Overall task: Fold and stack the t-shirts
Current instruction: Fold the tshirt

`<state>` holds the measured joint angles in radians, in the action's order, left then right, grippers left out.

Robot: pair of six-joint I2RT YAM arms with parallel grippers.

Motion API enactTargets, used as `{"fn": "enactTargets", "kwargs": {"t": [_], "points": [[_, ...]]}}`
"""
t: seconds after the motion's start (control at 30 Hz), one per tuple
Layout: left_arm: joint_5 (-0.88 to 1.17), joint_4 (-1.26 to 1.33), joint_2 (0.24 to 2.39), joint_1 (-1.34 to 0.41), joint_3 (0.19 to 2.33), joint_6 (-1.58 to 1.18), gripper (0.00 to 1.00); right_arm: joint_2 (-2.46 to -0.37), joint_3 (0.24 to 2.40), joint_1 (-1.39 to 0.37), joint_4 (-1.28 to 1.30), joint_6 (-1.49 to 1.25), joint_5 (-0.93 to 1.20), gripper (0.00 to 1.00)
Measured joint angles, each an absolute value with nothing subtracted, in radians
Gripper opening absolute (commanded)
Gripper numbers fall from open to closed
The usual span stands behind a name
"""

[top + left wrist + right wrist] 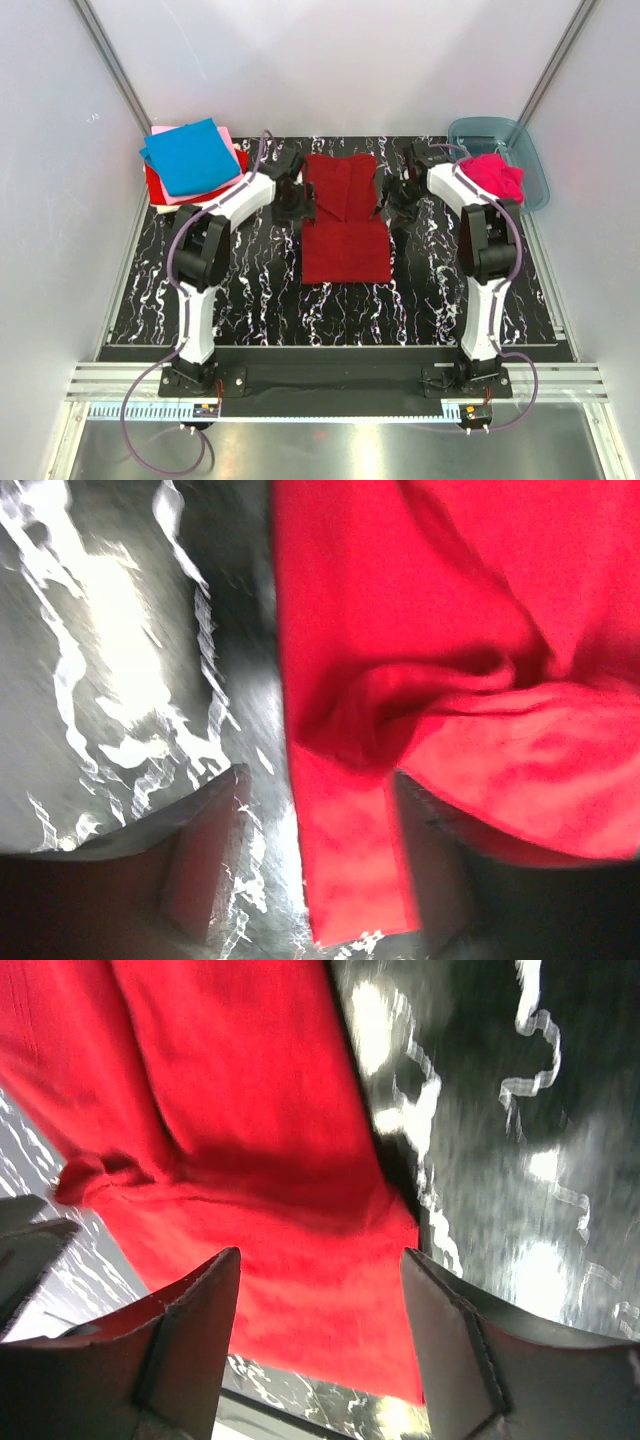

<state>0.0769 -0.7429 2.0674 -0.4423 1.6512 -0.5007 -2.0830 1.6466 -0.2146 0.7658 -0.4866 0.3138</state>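
A large dark red t-shirt (345, 225) lies partly folded in the middle of the table, its upper part doubled over in creases. My left gripper (297, 200) is at the shirt's left edge and my right gripper (393, 205) at its right edge. In the left wrist view the left gripper (320, 865) is open, with a strip of the red cloth (420, 630) lying loose between its fingers. The right gripper (320, 1275) is open too, above the shirt's edge (270, 1160), gripping nothing. A stack of folded t-shirts, bright blue (192, 155) on top of pink and red, sits at the back left.
A translucent blue-grey tub (525, 150) stands at the back right with a hot pink t-shirt (493, 175) lying inside it. The black marbled table top (250, 290) shows around the shirt. Light walls close in on both sides.
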Motion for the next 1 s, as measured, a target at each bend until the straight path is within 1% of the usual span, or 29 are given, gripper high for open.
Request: {"fn": "enactTargets", "kwargs": {"t": [0.07,0.1,0.23,0.33,0.37,0.4,0.5,0.53,0.63,0.73,0.83,0.9,1.0], "points": [[0.082,-0.786,2.112,-0.412,1.732,-0.495,0.88,-2.127,1.713,-0.203,0.796,-0.487,0.318,0.74],[0.083,-0.802,2.115,-0.397,1.762,-0.492,0.89,-2.137,1.742,-0.196,0.808,-0.488,0.318,0.74],[0.078,-0.835,2.053,-0.361,1.813,-0.487,0.91,-2.106,1.788,-0.168,0.831,-0.49,0.307,0.74],[0.074,-0.82,1.937,-0.359,1.759,-0.488,0.91,-2.001,1.712,-0.158,0.823,-0.49,0.3,0.74],[0.074,-0.773,1.851,-0.364,1.677,-0.491,0.89,-1.944,1.655,-0.158,0.798,-0.49,0.3,0.75],[0.075,-0.769,1.819,-0.369,1.647,-0.492,0.88,-1.877,1.592,-0.159,0.794,-0.49,0.302,0.75],[0.08,-0.688,1.656,-0.409,1.426,-0.517,0.84,-1.707,1.397,-0.161,0.741,-0.491,0.317,0.73],[0.083,-0.649,1.615,-0.428,1.346,-0.528,0.82,-1.658,1.328,-0.162,0.727,-0.493,0.324,0.69],[0.109,-0.579,1.544,-0.478,1.145,-0.566,0.79,-1.544,1.114,-0.162,0.659,-0.506,0.364,0.63],[0.147,-0.503,1.518,-0.517,0.971,-0.612,0.79,-1.495,0.931,-0.162,0.596,-0.527,0.413,0.62],[0.167,-0.439,1.488,-0.53,0.854,-0.655,0.79,-1.48,0.791,-0.163,0.545,-0.547,0.446,0.6],[0.177,-0.401,1.461,-0.537,0.806,-0.678,0.79,-1.483,0.747,-0.163,0.52,-0.554,0.461,0.59],[0.19,-0.326,1.445,-0.54,0.778,-0.707,0.79,-1.506,0.736,-0.163,0.47,-0.558,0.476,0.59]]}}
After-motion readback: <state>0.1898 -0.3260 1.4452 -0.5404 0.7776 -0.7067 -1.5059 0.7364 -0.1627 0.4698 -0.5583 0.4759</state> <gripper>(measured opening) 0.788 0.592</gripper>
